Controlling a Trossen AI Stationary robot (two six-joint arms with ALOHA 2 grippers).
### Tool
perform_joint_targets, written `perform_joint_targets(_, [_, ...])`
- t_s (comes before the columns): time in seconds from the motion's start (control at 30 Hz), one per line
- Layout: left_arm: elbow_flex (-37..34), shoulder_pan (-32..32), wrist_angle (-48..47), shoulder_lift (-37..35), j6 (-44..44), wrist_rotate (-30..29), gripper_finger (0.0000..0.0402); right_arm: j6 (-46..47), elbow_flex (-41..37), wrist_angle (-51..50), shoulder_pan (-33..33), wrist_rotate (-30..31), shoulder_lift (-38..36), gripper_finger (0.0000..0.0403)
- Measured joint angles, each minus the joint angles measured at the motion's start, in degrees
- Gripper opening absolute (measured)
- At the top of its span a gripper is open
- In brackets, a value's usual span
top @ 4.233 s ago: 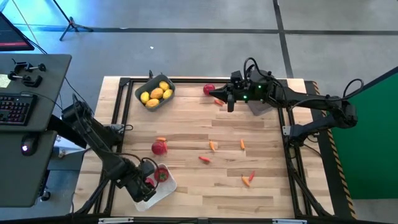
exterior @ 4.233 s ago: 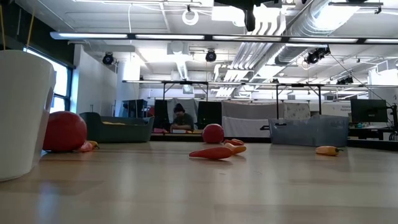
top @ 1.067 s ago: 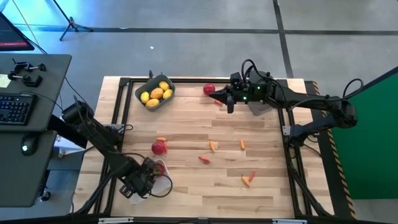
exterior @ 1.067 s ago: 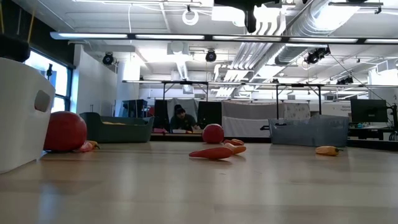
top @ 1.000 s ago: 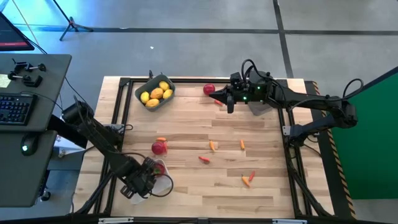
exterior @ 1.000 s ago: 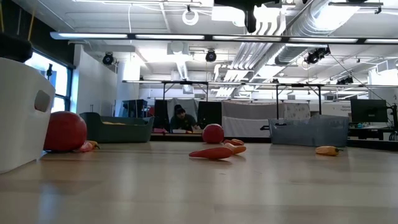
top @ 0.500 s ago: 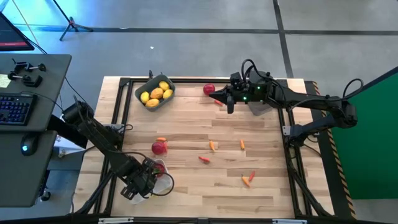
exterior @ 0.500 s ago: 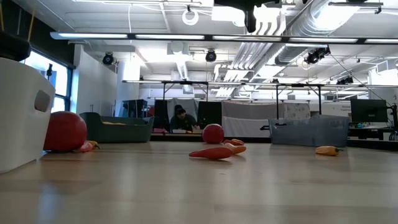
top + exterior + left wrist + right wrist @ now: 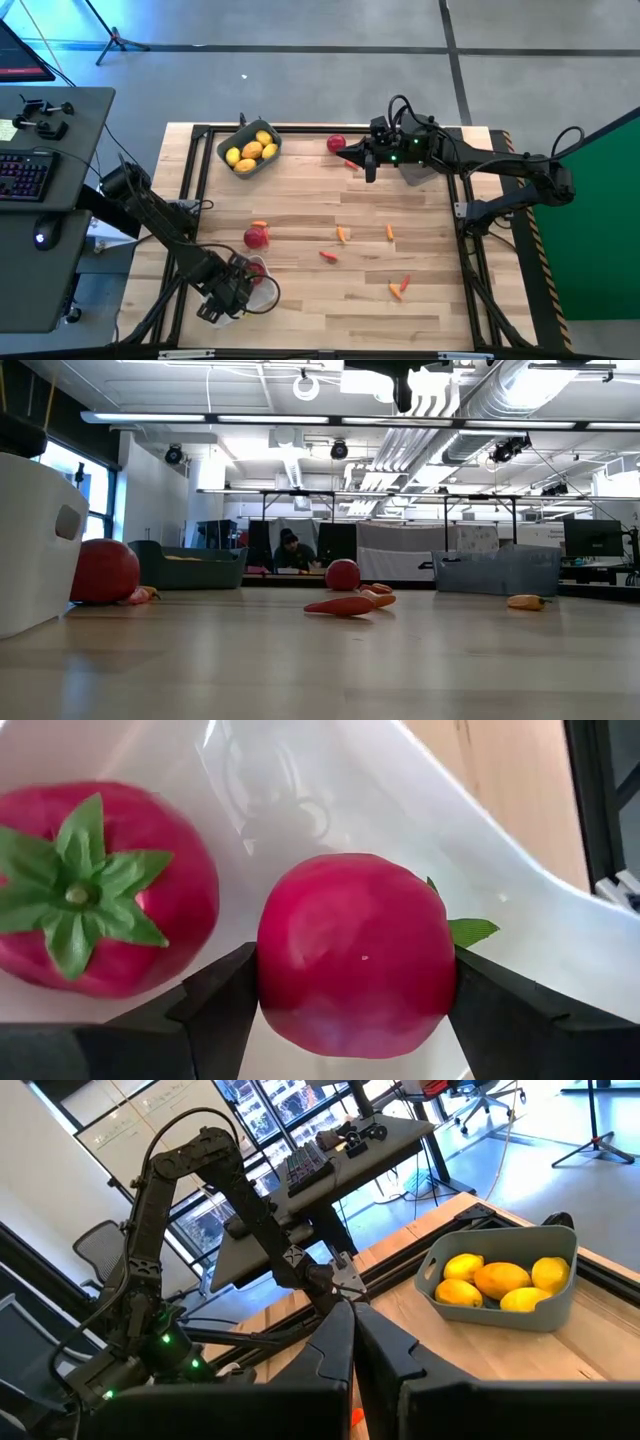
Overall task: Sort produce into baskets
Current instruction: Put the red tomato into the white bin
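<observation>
Left tool (image 9: 350,995) clamped on a red tomato (image 9: 355,955), fingers (image 9: 225,1000) pressed to both sides of it, inside the white basket (image 9: 480,890); a second red tomato with green leaf cap (image 9: 85,890) lying just beside it in the same basket; seen from above, left tool (image 9: 228,290) and white basket (image 9: 268,293) at the near left corner of the wooden tabletop (image 9: 300,200). Right tool (image 9: 369,160) poised above the far middle of the tabletop, fingers (image 9: 330,1355) closed together, holding nothing; another red tomato (image 9: 336,144) near it at the far edge; dark grey translucent basket (image 9: 420,172) partly hidden under the right arm. Blue-grey basket (image 9: 249,150) at the far left, holding yellow lemons (image 9: 251,151). One more red tomato (image 9: 256,237) loose on the tabletop, near the white basket; small orange-red peppers scattered mid-tabletop: one (image 9: 343,235), another (image 9: 390,232), a red one (image 9: 328,256), a pair (image 9: 399,288) nearer the front. In the low view, a red pepper (image 9: 340,605) lying flat in the middle; a person (image 9: 291,551) seated far behind.
</observation>
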Motion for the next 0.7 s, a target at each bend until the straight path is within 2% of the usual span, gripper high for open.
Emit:
perform_joint_targets(0.17, [0.04, 0.14, 0.17, -0.02, 2.06, 1.32, 0.0274, 0.0, 0.0, 0.0, 0.0, 0.01, 0.0, 0.0001])
perform_joint_targets(0.33, [0.04, 0.81, 0.07, -0.02, -0.07, 3.63, 0.0279, -0.06, 0.0, -0.02, 0.0, 0.01, 0.0, 0.0001])
perform_joint_targets(0.7, [0.04, 0.91, -1.9, 0.57, 0.16, 2.58, 0.0365, -0.43, 0.0, -0.01, 0.0, 0.01, 0.0, 0.0001])
